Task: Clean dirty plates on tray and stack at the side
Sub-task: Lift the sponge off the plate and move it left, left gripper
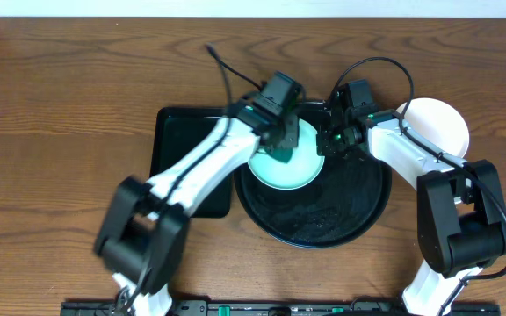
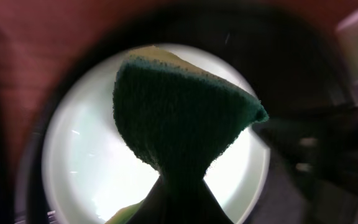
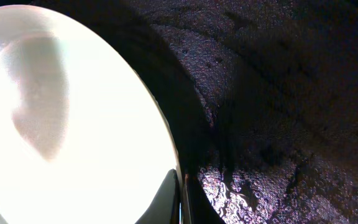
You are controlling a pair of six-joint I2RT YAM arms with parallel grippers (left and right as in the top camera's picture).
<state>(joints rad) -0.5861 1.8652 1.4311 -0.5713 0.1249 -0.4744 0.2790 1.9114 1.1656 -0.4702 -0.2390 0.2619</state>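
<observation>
A pale-mint plate (image 1: 292,171) is over the left part of the large round black tray (image 1: 345,211). My left gripper (image 1: 281,145) is shut on a green sponge (image 2: 179,118) and holds it above the plate's face (image 2: 82,155). My right gripper (image 1: 330,139) is shut on the plate's right rim. In the right wrist view its fingers (image 3: 180,202) pinch the edge of the bright plate (image 3: 73,124) above the wet tray floor (image 3: 278,93). No green smear shows on the plate. A white plate (image 1: 442,123) lies on the table right of the tray.
A rectangular black tray (image 1: 178,145) lies left of the round tray, partly under my left arm. The brown wooden table (image 1: 60,105) runs to the left and far side. The round tray's floor looks wet and glossy.
</observation>
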